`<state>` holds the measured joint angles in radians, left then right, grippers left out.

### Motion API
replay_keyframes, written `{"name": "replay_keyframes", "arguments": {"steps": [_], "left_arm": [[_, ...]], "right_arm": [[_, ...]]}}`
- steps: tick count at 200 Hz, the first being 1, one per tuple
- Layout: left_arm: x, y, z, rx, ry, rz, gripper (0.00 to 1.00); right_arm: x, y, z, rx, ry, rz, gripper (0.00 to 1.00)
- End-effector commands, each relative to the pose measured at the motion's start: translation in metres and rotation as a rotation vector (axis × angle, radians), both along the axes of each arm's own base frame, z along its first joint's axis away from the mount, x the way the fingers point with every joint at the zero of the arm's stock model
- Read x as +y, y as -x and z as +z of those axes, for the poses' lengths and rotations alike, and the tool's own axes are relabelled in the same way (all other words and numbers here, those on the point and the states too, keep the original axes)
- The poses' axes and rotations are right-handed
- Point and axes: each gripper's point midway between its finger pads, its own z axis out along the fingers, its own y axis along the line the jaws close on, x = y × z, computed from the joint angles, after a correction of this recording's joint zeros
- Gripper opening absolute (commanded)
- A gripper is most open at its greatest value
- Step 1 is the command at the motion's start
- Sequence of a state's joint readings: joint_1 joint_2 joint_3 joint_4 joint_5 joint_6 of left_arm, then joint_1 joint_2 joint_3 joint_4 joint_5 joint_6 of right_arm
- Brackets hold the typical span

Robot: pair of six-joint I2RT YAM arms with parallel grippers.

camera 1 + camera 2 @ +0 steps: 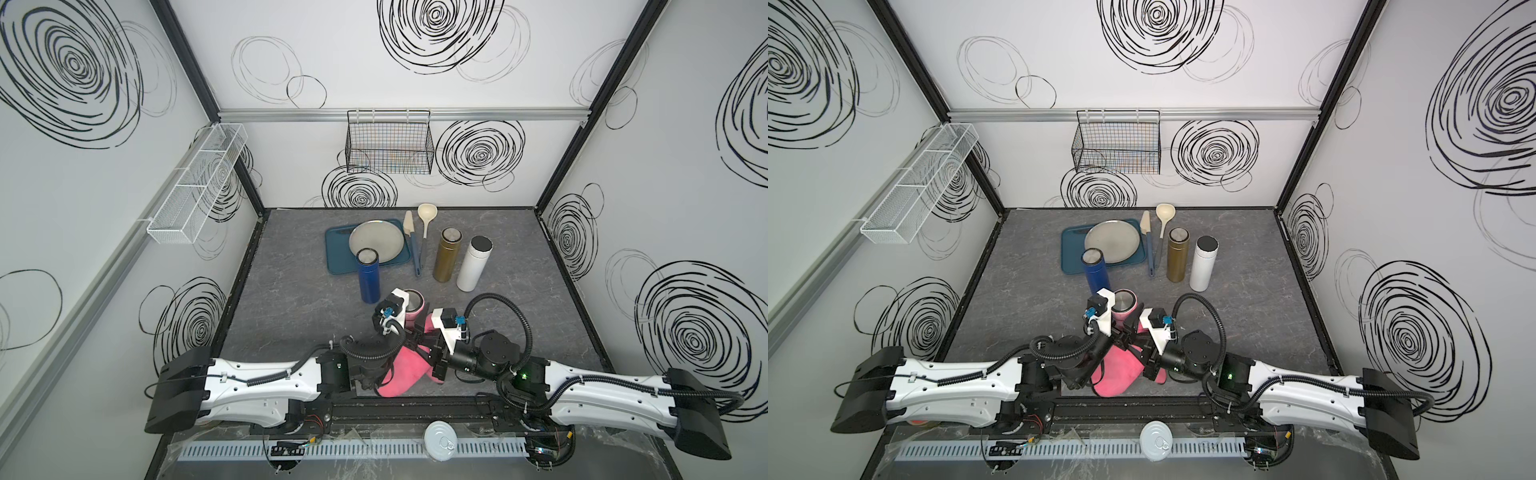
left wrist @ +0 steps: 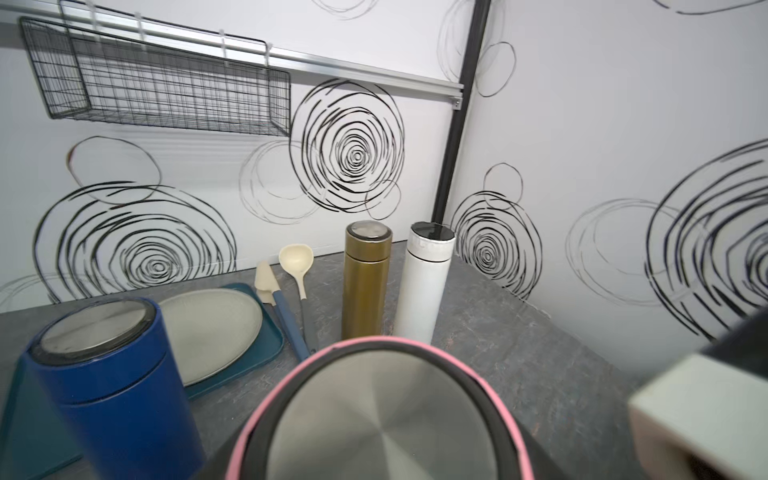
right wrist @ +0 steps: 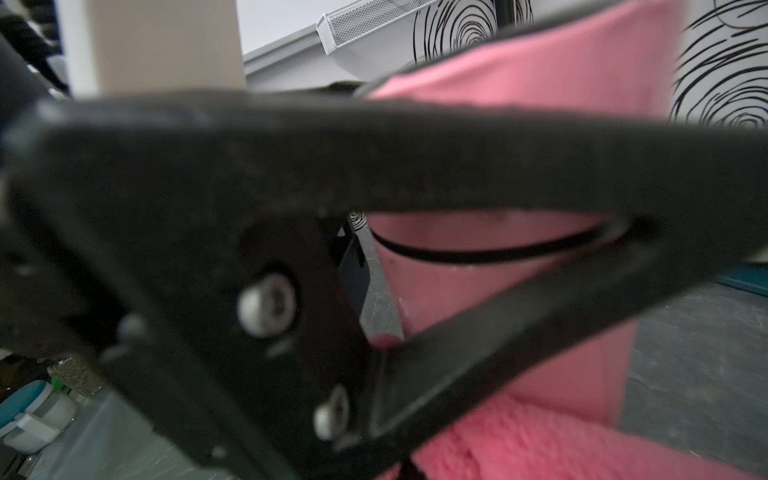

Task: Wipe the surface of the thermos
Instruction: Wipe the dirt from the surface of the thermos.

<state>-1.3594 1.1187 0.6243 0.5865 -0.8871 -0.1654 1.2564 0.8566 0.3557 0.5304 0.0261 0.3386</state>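
Observation:
The pink thermos [image 1: 415, 316] is held upright in the air over the table's front middle, steel lid up; it fills the bottom of the left wrist view [image 2: 382, 424]. My left gripper [image 1: 409, 333] is shut on its body just below the lid, and those black fingers cross the right wrist view in front of the thermos [image 3: 478, 282]. My right gripper [image 1: 423, 330] is shut on a pink cloth [image 1: 405, 372], close against the thermos's right side. The cloth [image 3: 540, 440] hangs down to the table behind both wrists. The contact between cloth and thermos is hidden by the arms.
A blue thermos [image 1: 368, 276] stands just left and behind; gold [image 1: 446, 255] and white [image 1: 473, 264] thermoses stand right and behind. A teal tray [image 1: 337, 257] with a steel plate [image 1: 376, 241], a spatula [image 1: 415, 253] and a ladle [image 1: 426, 216] lie further back. A black wire basket [image 1: 388, 141] hangs on the back wall.

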Motion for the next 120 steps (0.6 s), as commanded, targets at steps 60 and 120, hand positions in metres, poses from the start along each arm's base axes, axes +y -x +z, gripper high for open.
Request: {"name": "replay_keyframes", "arguments": {"steps": [60,120], "left_arm": [[0.016,-0.016,0.029,0.165,0.358,0.148,0.00],[0.021,-0.024,0.031,0.271,0.378,0.284,0.00]], "right_arm": [[-0.017,-0.023,-0.022,-0.001,-0.030,-0.153,0.00],[-0.008,-0.032,0.016,-0.061,-0.066,-0.186,0.00]]}}
